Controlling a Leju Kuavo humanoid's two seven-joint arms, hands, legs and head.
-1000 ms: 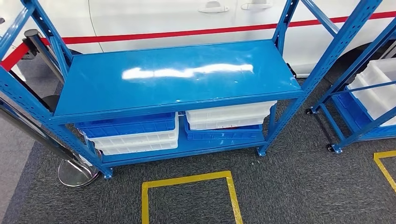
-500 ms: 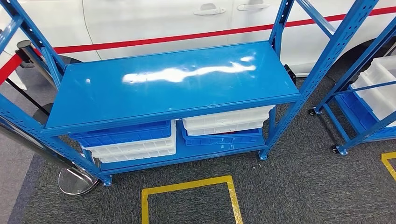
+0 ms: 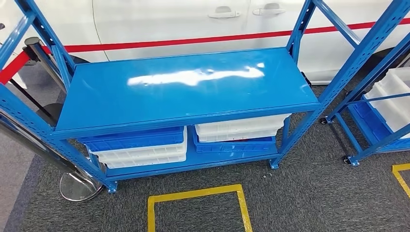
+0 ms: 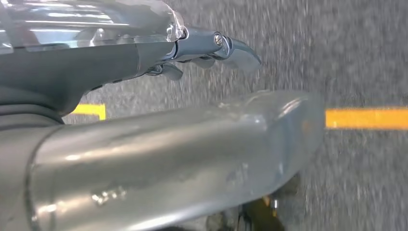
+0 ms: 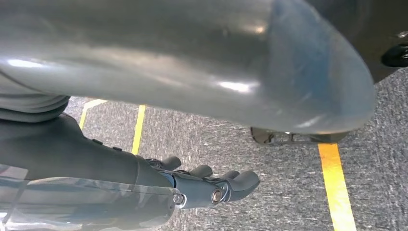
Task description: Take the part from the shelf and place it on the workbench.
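The blue shelf (image 3: 186, 89) is the landmark. To its left a stanchion (image 3: 77, 186) with a red belt stands on a chrome base, there to rope off the area. The shelf's glossy top deck carries nothing, and no part shows on it. Below it, on the lower deck, sit stacked trays: a blue tray on white trays (image 3: 140, 150) at the left, white trays on a blue one (image 3: 239, 130) at the right, stored low so the top stays free. Whether a part lies inside any tray cannot be told, since the top deck covers them. Behind the shelf stands a white car (image 3: 193, 19) with the red belt stretched in front of it. In front of it a yellow floor square (image 3: 198, 205) marks a standing spot on the grey carpet. To the shelf's right a second rack (image 3: 382, 116) holds white bins.

The left hand (image 4: 211, 50) hangs over the carpet, fingers extended and holding nothing. The right hand (image 5: 211, 185) likewise hangs, fingers loosely curled yet apart and empty. Both arms hang idle, I judge, because the robot is lining up with the shelf.
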